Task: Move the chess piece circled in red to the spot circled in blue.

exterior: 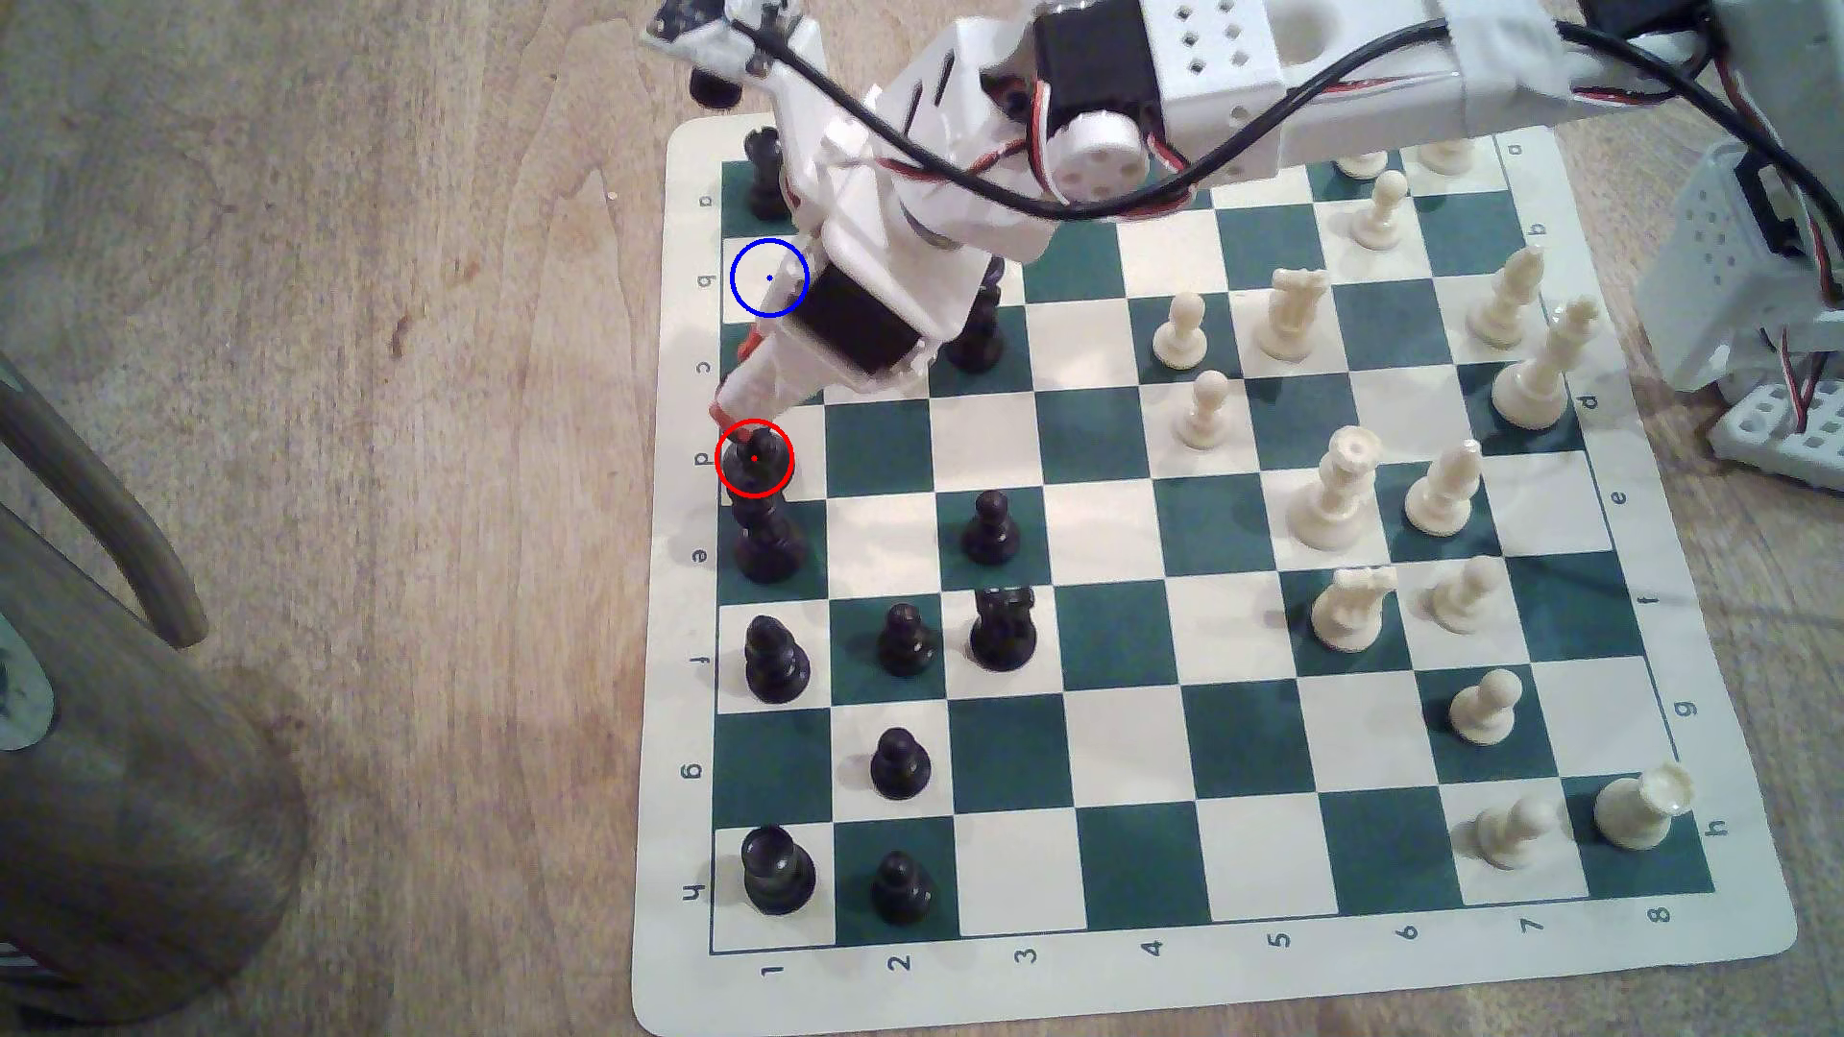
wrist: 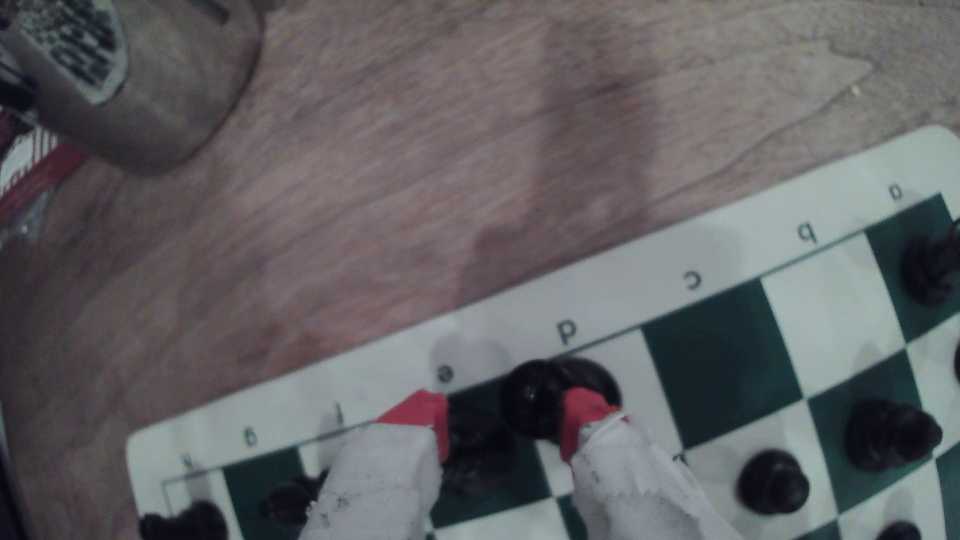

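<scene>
The chess piece circled in red (exterior: 755, 461) is seen standing on its cream square in the board's edge column, row d, just above the other tall black piece (exterior: 766, 543) on row e in the exterior view. It has not been lifted, as far as can be judged: its base appears seated on the board (exterior: 1008, 982).

The gripper (wrist: 501, 423) is positioned around the piece's head. The jaws are parted; one red-tipped finger (wrist: 576, 415) is at or touching the head, the other (wrist: 423, 415) stands apart from it, over the row e piece. Nothing is yet clamped.

The spot circled in blue (exterior: 768, 278) lies two squares up the same column from the red-ringed piece, on row b, and is unoccupied; part of the ring is overlapped by the arm.

Progress, as judged: approach done; closing, lifting, carrying and setting down remain.

Count, exterior view: twelve black pieces are made out on the board, some partly hidden by the arm, plus one black piece (exterior: 710, 88) off the board on the bench (exterior: 399, 399). Fifteen cream pieces are counted, the far corner being partly hidden. One red ring, one blue ring.
</scene>
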